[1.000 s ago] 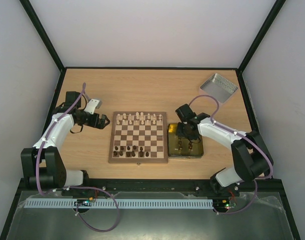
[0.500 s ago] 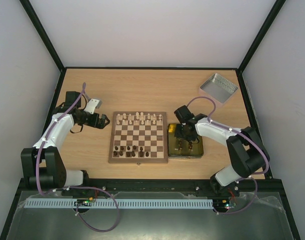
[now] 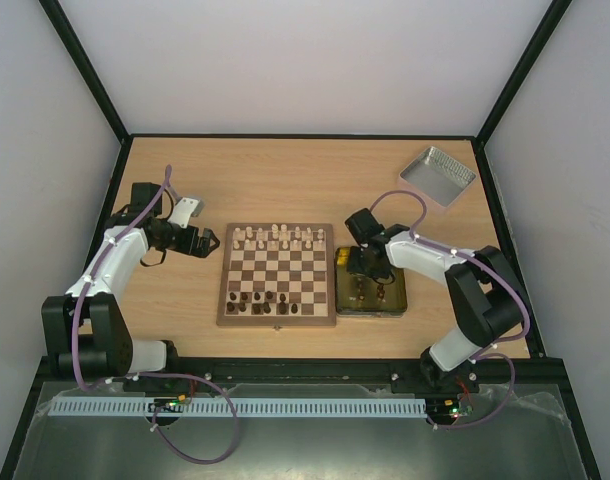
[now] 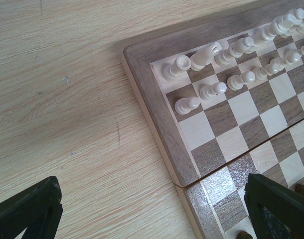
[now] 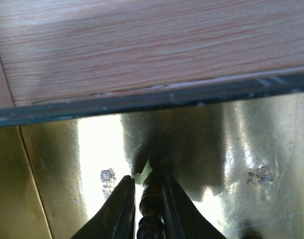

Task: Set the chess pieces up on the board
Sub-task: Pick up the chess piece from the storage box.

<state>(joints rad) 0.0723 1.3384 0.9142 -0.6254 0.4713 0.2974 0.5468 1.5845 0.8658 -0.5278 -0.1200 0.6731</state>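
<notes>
1. At the centre of the worktop [image 3: 285, 180] in the overhead frame: the board [image 3: 280, 270], lying flat.
2. Along its two upper ranks: pale pieces [image 3: 275, 237], standing in rows. Along its two lower ranks: dark pieces [image 3: 265, 302], gathered mostly toward the left.
3. Just right of the board: an open yellow tin [image 3: 400, 303], with a few more dark figures inside.
4. At the far upper right of the worktop, well apart from the tin: a silver lid [image 3: 437, 175].
5. Left of the board, near its upper left corner: left fingers [image 4: 27, 211], spread wide, holding nothing.
6. Down inside the tin: right fingers [image 5: 119, 211], drawn narrow on either side of one dark piece [image 5: 148, 204]. Right finger against it, a sliver of light on its left. Cannot tell whether truly pinched.
</notes>
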